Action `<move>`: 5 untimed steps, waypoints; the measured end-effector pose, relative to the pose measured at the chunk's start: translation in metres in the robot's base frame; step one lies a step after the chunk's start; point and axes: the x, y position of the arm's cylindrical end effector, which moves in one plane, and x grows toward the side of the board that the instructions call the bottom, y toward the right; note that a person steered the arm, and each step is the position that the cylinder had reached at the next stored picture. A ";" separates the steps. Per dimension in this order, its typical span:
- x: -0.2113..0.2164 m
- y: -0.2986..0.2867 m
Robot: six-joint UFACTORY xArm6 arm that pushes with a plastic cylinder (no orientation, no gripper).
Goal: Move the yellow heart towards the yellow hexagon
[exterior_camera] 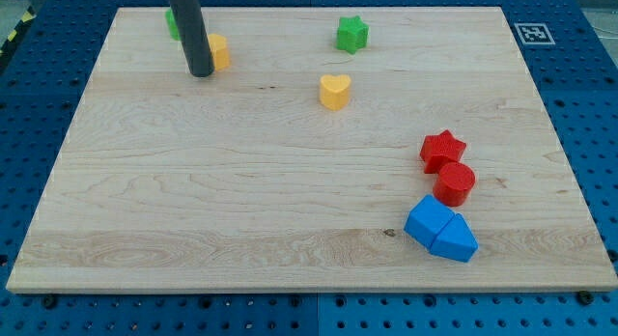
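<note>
On a wooden surface [241, 182], the rod's tip [201, 73], which has no jaws, is moving at upper left touching the yellow hexagon [219, 50], well apart from the yellow heart [334, 91] at upper centre, so the push seems unstarted and next needs the tip right of the heart.

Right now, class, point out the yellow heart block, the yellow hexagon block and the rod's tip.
yellow heart block [334, 91], camera view, its top face.
yellow hexagon block [221, 51], camera view, its visible right part beside the rod.
my tip [201, 73], camera view, the rod's very end.
</note>
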 end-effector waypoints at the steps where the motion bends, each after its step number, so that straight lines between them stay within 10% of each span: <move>1: 0.052 0.014; 5: 0.067 0.244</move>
